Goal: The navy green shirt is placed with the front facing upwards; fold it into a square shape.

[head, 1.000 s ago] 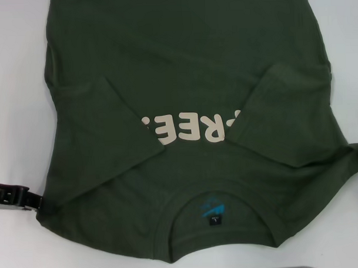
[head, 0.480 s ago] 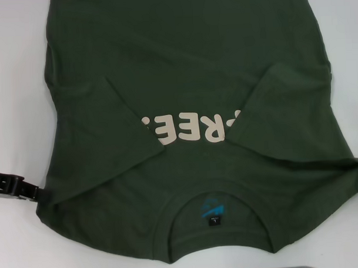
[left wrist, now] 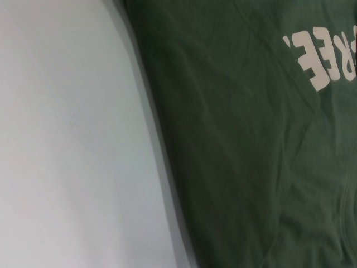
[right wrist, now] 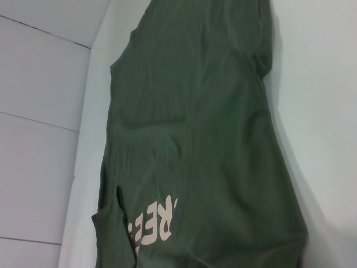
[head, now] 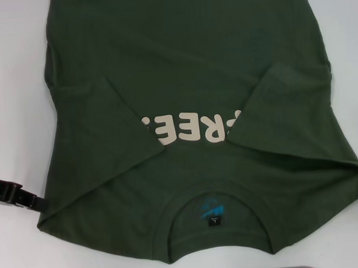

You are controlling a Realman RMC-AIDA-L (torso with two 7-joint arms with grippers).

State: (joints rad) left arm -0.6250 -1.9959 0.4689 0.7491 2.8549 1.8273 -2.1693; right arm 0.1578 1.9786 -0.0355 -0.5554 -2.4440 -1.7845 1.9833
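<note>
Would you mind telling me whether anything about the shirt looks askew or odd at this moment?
Nothing looks damaged. The navy green shirt lies on the white table with both sleeves folded inward, hiding the ends of the cream lettering. The folds slant unevenly. The left gripper sits at the near left shoulder corner.
</note>
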